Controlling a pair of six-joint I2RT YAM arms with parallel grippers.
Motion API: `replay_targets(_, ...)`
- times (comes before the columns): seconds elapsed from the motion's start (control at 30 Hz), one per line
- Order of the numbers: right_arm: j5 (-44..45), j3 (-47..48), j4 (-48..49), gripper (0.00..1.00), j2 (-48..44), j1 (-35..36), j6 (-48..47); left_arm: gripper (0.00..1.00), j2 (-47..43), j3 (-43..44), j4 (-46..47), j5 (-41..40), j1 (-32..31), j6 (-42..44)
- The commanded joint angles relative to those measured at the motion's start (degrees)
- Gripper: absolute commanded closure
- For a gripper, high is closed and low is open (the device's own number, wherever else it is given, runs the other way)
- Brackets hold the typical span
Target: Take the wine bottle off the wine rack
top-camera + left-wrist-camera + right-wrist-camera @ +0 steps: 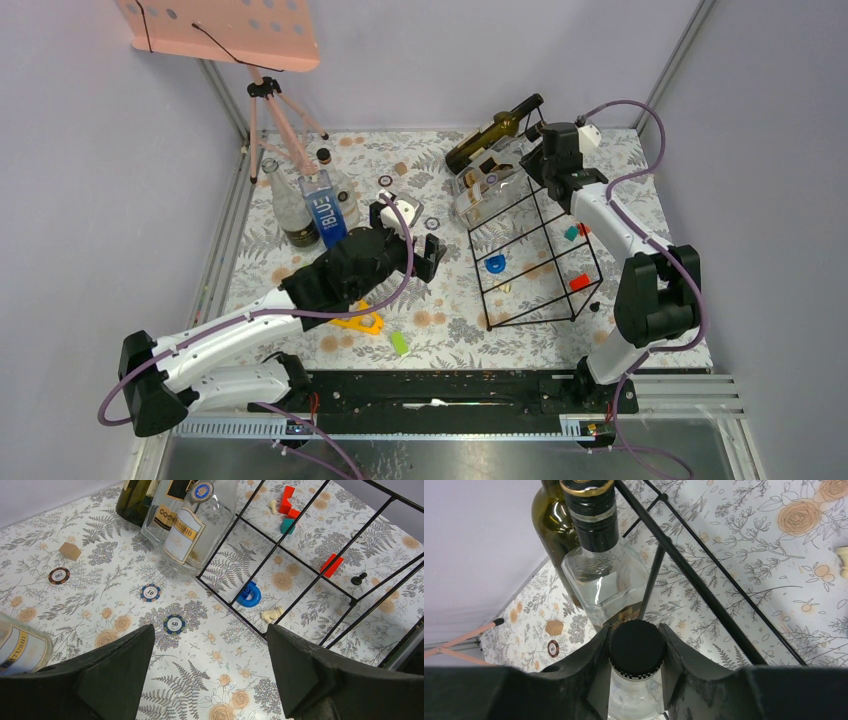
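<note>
The clear glass bottle with a black screw cap lies slanted on the far-left end of the black thin-wire wine rack, neck up and pointing towards the far right, so the cap is the easiest part to reach. The right gripper has taken that opening: its two fingers are pressed against either side of the cap, pinching it. I judge the bottle to be gripped but not yet lifted, since it lies in line with its neighbours.

Just left of it rest a second clear bottle with a gold-banded black neck and a dark olive-green glass bottle, all leaning the same way. They lie side by side, so a pull along the neck's line looks safer than a sideways one, which could drag a neighbour or catch a wire.

The left gripper hovers to the near left of the rack, jaws spread wide and holding nothing, above the floral-print table cover. It faces the bottles' bases, perhaps to support the body. Round poker chips lie on the cover beneath it.
</note>
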Motion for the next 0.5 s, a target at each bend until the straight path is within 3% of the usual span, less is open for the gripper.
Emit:
replay_targets(0.0,0.3,0.5,5.3,0.68,-0.8,-0.2,-0.9,0.09,-0.8,-0.9,2.9,0.0,-0.3,-0.4)
replay_targets(0.23,-1.8,-1.2,8.7,0.99,-3.7,0.0,-2.9,0.08,-0.5,-1.6,4.3,-0.8,-0.2,0.7)
replay_targets(0.47,-4.5,-2.3,11.4,1.00,-7.5,0.8,-5.0,0.05,0.4,-1.9,6.5,-2.0,-0.2,3.5)
